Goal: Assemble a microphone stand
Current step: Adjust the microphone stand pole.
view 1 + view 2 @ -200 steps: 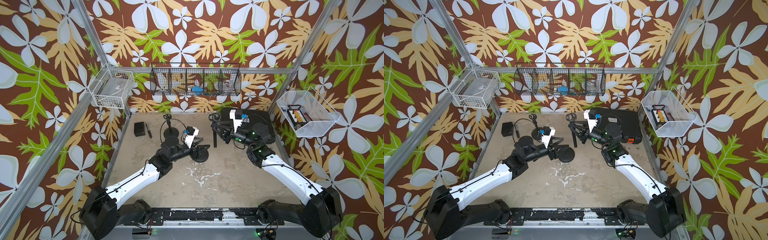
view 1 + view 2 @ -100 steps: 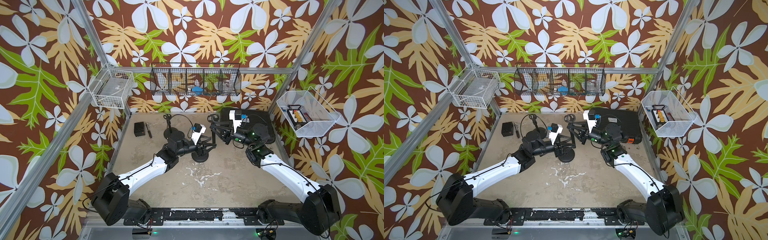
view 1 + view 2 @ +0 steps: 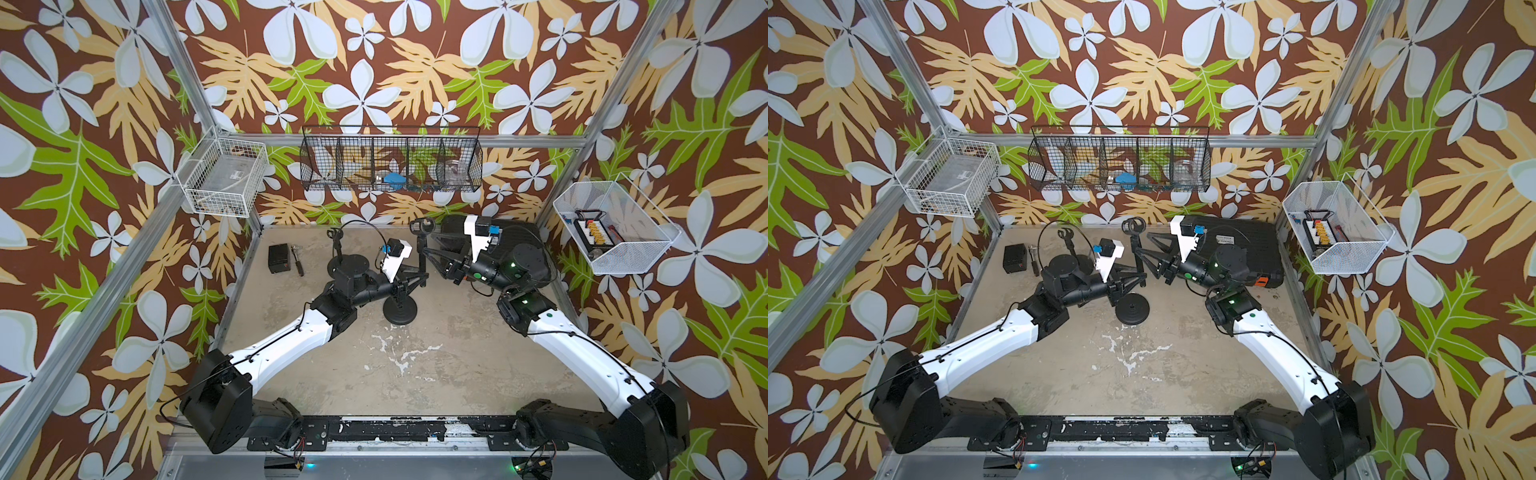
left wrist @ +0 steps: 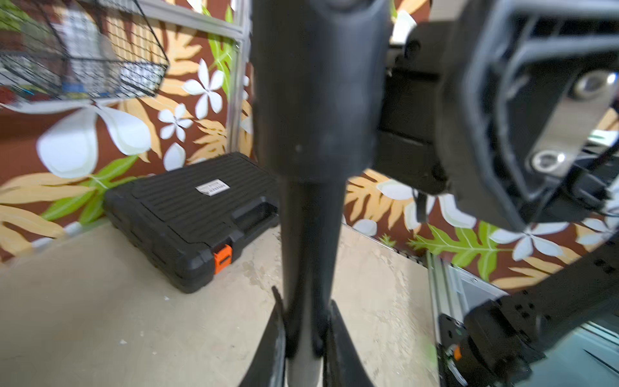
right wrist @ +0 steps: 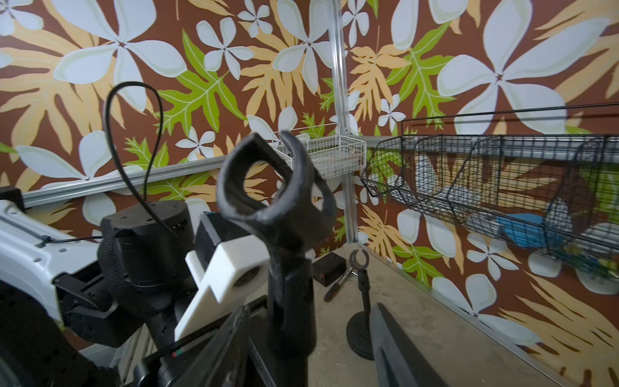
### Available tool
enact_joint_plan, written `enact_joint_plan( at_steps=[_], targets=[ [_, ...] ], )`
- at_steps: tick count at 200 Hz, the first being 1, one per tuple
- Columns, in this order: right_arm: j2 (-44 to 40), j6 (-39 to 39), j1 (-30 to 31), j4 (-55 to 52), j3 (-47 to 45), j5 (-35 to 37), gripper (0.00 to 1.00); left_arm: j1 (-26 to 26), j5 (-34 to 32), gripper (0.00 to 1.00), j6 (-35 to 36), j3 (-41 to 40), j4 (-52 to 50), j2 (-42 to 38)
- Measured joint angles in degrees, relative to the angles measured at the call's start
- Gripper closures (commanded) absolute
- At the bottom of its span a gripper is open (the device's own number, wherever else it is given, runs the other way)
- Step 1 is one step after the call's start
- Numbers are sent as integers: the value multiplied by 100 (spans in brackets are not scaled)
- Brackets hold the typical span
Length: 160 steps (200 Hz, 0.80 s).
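Left gripper [image 4: 305, 335] is clenching hard on the thin black microphone-stand pole [image 4: 311, 234] — both fingers [image 4: 345, 351] are pressing against the shaft low down. The pole is standing roughly upright, with its thicker sleeve section sitting above the grip.

Right gripper [image 5: 308, 351] is standing released. Its jaws are spreading wide around the same pole, higher up, below the black C-shaped clip [image 5: 288, 214] at the top. One finger [image 5: 398, 351] is sitting clearly apart from the shaft. The opposite one is lying close to it, and I cannot tell whether it is touching.

In both top views the two grippers are meeting nose to nose towards the back of the table, the left one lower on the pole and the right one above it.

Round black base disc [image 3: 401, 313] is lying flat on the beige table [image 3: 415, 365], just in front of the left gripper's fingertips, with its centre stud showing bare — the pole is not sitting in it. The fingers are hiding the pole's foot, so I cannot tell whether it is touching the table.

Behind the left arm a second black stand [image 5: 360, 335], already assembled, is standing on its own disc near the back wall. The black ribbed plastic tool case with an orange latch [image 4: 187, 214] is lying in the back right corner, behind the right gripper.
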Motion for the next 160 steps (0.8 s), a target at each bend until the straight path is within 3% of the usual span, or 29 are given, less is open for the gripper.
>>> enact_joint_plan(
  at_steps=[25,61,160],
  targets=[
    [-240,-367,-39,-664,-74,350,39,0,-533,95,413,391,-623,74],
    [-278,-761,-37,-1410,52,122,41,9,-863,96,708,581,-1244,264],
    [160,-938,-37,-2404,826,-201,40,11,-326,96,822,455,-1373,179]
  ],
)
